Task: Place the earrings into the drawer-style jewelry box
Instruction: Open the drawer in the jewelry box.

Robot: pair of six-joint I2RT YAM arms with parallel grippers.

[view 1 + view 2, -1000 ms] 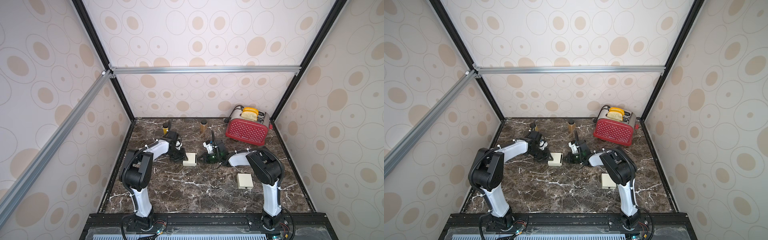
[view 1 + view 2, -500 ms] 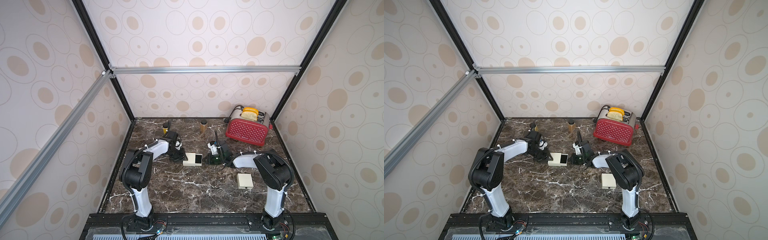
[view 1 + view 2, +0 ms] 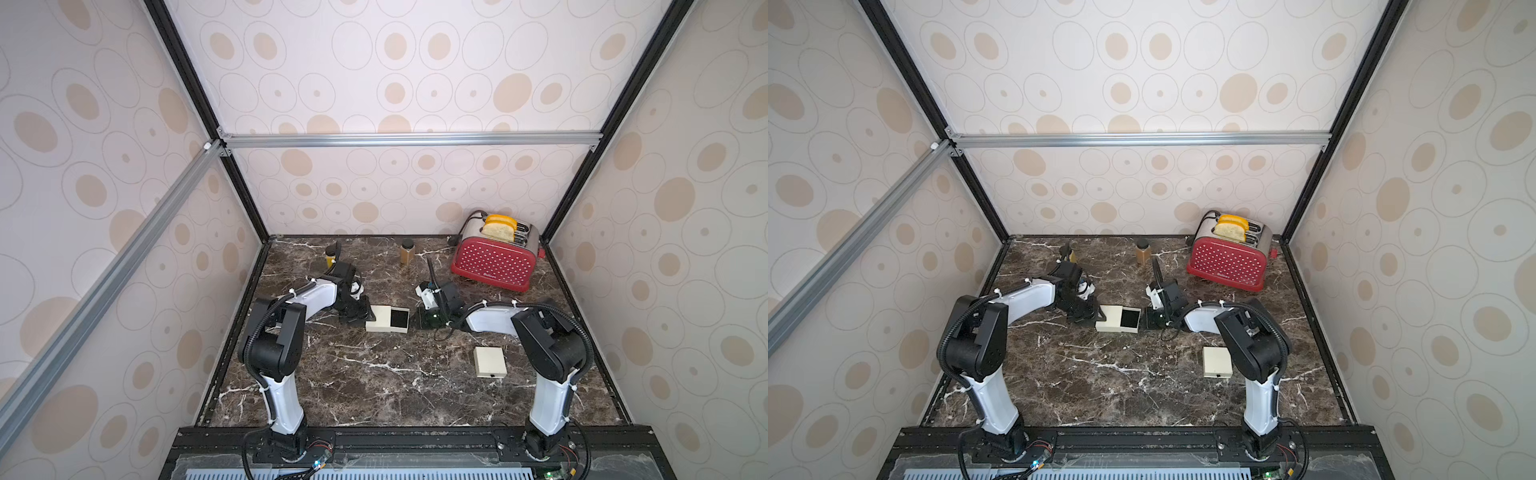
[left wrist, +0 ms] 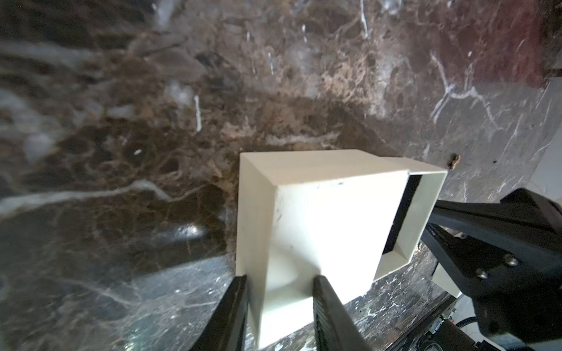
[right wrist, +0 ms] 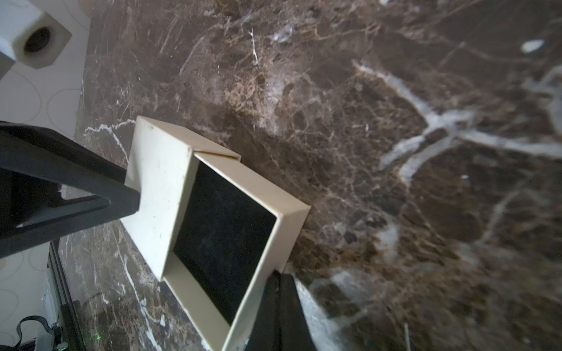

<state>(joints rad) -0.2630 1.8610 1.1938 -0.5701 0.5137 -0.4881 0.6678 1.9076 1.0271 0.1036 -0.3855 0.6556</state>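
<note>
Your left gripper (image 4: 279, 281) is clamped on the closed end of the jewelry box (image 3: 379, 318), one finger on either side of that end, pinning it to the table (image 3: 374, 374). Directly across from it your right gripper (image 5: 278, 293) sits with its fingers pressed together at the middle of the drawer's front wall. I cannot tell whether they are pinching a pull tab or only resting against the wall. The drawer stands partly out of the box, toward the right gripper, and its black lining is bare, so nothing is inside.

I judge this to be the opening step, close to done. The earrings are not in either hand. Beyond the drawer's far corner from your left gripper lies a small golden speck (image 4: 454, 160) on the marble, possibly one of them but too small to tell.

For the next move, keep the left hand's hold so the box does not skid. Free the right hand from the drawer front and find the earrings. Picking them up will take a fine pinch low on the marble, then a drop onto the lining.
</note>
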